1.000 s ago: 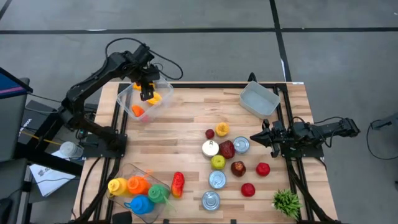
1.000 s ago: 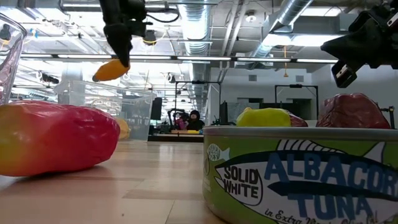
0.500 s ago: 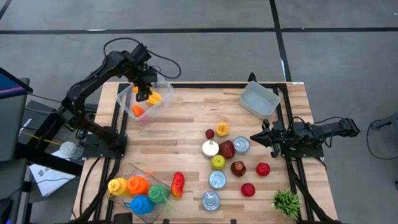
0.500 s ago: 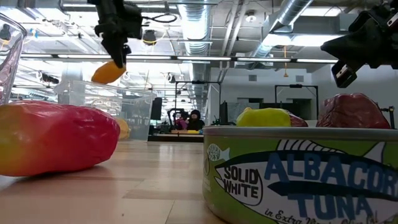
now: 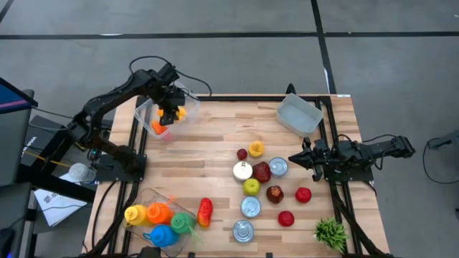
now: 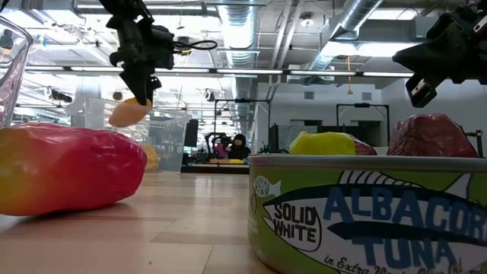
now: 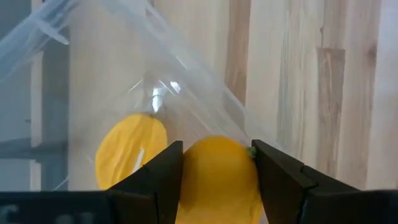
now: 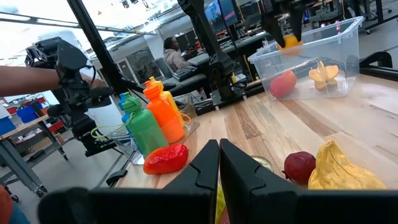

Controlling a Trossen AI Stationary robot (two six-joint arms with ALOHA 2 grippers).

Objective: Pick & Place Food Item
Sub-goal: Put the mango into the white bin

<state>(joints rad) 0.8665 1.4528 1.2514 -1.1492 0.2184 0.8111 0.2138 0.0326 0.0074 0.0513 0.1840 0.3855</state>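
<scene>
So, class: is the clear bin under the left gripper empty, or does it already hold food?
Not empty. The clear bin already holds an orange piece and a yellow piece.

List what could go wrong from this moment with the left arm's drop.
1. The left claw holds the yellow fruit over the clear bin near its wall; a release here might clip the rim and roll it onto the table.
2. Lowering further, the claw may bump the thin bin and shift it.

4 cans [image 5: 250,207], 4 bottles [image 5: 159,213], 2 clear bins [image 5: 300,115].
</scene>
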